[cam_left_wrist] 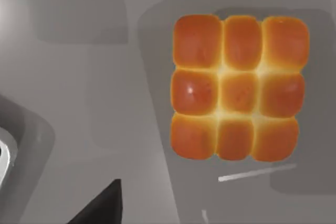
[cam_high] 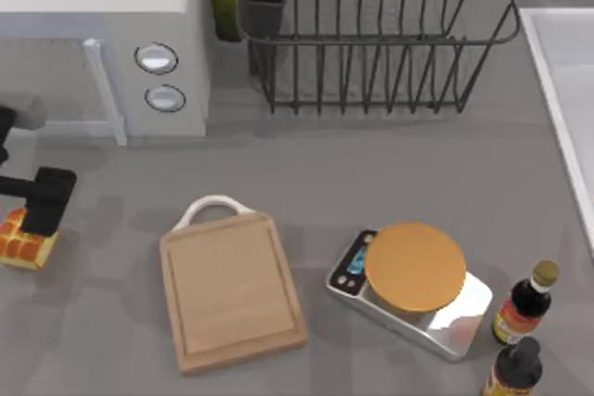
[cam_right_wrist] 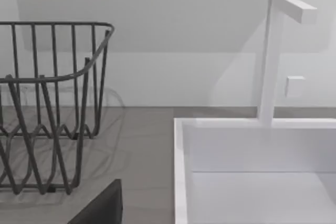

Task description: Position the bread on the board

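Bread (cam_high: 20,240) sits on the table directly beneath my left claw (cam_high: 42,203), whose opening I cannot tell. Step in hand: the approach. Next I must descend, grip, then carry it to the board (cam_high: 232,289) off to the claw's right.

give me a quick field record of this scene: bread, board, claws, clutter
bread: on the table at its far left edge, off the board, partly under the left claw
board: bare, left of centre, loop handle toward the microwave
left claw: above the bread
clutter: scale, two bottles, rack
sink: right edge
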Tool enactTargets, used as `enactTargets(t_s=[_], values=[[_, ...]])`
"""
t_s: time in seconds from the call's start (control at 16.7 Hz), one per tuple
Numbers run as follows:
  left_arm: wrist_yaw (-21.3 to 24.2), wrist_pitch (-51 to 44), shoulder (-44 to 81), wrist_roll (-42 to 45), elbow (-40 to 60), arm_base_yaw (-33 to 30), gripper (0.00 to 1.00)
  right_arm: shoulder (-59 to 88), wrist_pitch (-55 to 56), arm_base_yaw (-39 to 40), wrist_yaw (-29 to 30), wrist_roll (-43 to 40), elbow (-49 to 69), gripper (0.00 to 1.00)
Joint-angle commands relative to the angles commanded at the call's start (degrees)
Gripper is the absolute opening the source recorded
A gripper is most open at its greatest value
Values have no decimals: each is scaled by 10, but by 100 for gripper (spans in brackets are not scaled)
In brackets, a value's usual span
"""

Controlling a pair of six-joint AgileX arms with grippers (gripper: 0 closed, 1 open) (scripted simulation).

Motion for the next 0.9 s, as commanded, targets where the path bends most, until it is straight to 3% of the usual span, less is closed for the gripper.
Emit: enactTargets(t_s=[0.36,0.9], values=[[-2,-54,107,16,95,1,100,0,0,0,0,0,0,100],[-2,-21,91,16,45,1,100,0,0,0,0,0,0,100]])
